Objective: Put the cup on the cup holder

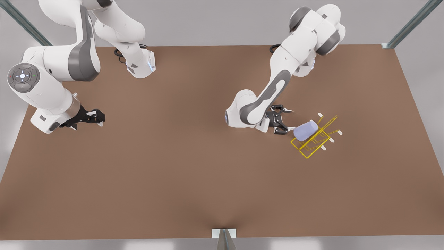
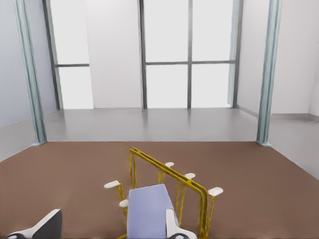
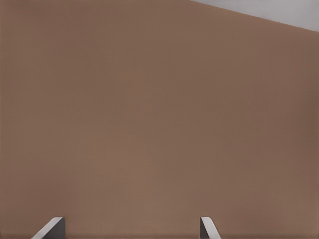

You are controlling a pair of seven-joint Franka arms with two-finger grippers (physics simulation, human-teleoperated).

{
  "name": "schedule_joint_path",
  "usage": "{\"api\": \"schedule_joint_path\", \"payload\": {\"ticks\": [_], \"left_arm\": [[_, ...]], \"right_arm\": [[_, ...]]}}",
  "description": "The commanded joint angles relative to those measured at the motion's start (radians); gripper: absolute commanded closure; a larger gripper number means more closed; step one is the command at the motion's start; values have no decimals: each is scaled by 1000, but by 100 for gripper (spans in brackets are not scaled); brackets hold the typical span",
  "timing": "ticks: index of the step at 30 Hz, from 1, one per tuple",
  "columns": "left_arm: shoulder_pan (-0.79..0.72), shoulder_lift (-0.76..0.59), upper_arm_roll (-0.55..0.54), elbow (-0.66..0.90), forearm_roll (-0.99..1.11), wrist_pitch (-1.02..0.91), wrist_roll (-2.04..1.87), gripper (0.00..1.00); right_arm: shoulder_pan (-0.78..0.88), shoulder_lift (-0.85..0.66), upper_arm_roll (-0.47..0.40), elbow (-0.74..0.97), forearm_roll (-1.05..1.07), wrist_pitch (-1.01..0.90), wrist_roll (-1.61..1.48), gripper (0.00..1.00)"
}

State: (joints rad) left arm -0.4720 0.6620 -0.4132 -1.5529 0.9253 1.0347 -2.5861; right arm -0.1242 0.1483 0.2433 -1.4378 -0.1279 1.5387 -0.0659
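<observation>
- Cup (image 1: 306,130) sits tilted on the holder (image 1: 314,139), on the front view's right side of the table (image 1: 173,173); placing looks done, release step in hand.
- Left gripper (image 1: 285,121) just beside the cup, fingers apart, gripping nothing.
- Next: back straight off without nudging cup or prongs.
- Right gripper (image 1: 100,118) waits well apart on the front view's left; its wrist view shows fingertips (image 3: 52,226) spread over bare table.
- Left wrist view shows the cup (image 2: 146,209) among the white-tipped prongs (image 2: 215,191).
</observation>
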Motion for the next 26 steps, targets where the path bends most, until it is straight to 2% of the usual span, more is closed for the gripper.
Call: {"api": "schedule_joint_path", "payload": {"ticks": [1, 4, 7, 8, 11, 12, 13, 14, 15, 16, 17, 18, 20, 21, 23, 26], "left_arm": [[35, -15, -119, 85, -86, -5, 50, 0], [69, -15, -160, 286, -221, -5, 447, 0], [165, -16, -167, 384, -267, 57, 889, 0], [245, -21, -225, 396, -263, 68, 1006, 0], [342, -88, -199, 364, -332, 163, 1557, 0], [342, -142, -86, 359, -437, 212, 1776, 0], [342, -243, 112, 333, -649, 271, 2084, 0], [368, -294, 209, 315, -795, 283, 2348, 0], [427, -381, 238, 225, -930, 329, 2411, 0], [438, -435, 274, 168, -958, 372, 2532, 0], [470, -458, 272, 166, -950, 396, 2549, 0], [463, -453, 237, 159, -853, 436, 2436, 0], [527, -463, 215, 158, -875, 372, 2459, 0], [527, -548, 215, 12, -868, 459, 2519, 0], [497, -478, 214, 97, -856, 470, 2503, 0], [475, -460, 211, 100, -858, 453, 2489, 0]], "right_arm": [[0, -1, 1, 0, 1, 0, 0, 0], [-2, -1, -1, 2, 1, 0, 0, 0], [-14, -1, -1, 2, -1, 3, 0, 0], [-14, 0, -1, 2, -10, 6, 2, 0], [-12, -1, -2, 2, -9, 8, 6, 0], [-14, 11, -4, 1, -9, 15, -6, 0], [-15, 14, -5, 0, -4, 17, -6, 0], [-5, 17, -5, 2, -9, 17, -6, 0], [-12, 16, -5, 2, -6, 15, -6, 0], [-6, 10, -5, 0, -7, 11, -5, 0], [0, 13, -4, -1, -9, 9, -5, 0], [0, 13, -2, -3, -9, 0, -6, 0], [1, 16, -2, -6, -9, 3, -6, 0], [0, 17, -2, -4, -7, 3, -6, 0], [-2, 22, -2, -7, -6, 0, -8, 0], [-12, 20, -2, -1, -6, 0, -8, 0]]}}
